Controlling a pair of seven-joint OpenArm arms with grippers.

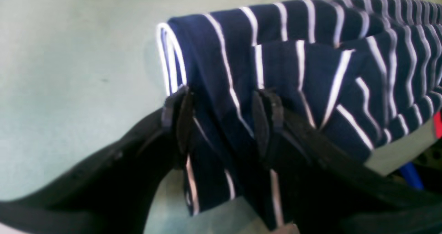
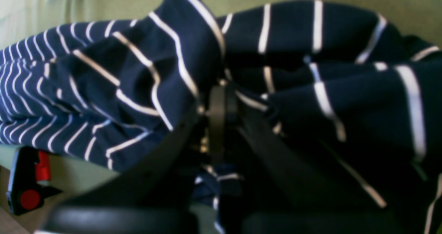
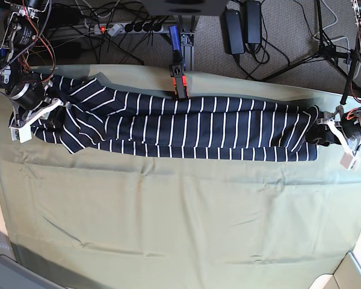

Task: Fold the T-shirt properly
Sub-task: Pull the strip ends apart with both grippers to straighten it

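The navy white-striped T-shirt [image 3: 186, 129] lies folded into a long band across the far part of the table. My left gripper [image 1: 222, 118] is at the band's right end in the base view [image 3: 332, 131]. Its jaws stand apart with a fold of the T-shirt [image 1: 310, 64] loose between the fingers [image 1: 178, 113]. My right gripper [image 2: 221, 114] is at the band's left end in the base view [image 3: 39, 111]. Its jaws are closed on bunched T-shirt fabric [image 2: 138, 78], which hides the fingertips.
An olive-green cloth [image 3: 180, 217] covers the table. A clamp with red parts [image 3: 178, 75] sits at the far edge by the shirt's middle and also shows in the right wrist view [image 2: 29, 178]. Cables and power bricks [image 3: 240, 24] lie on the floor behind.
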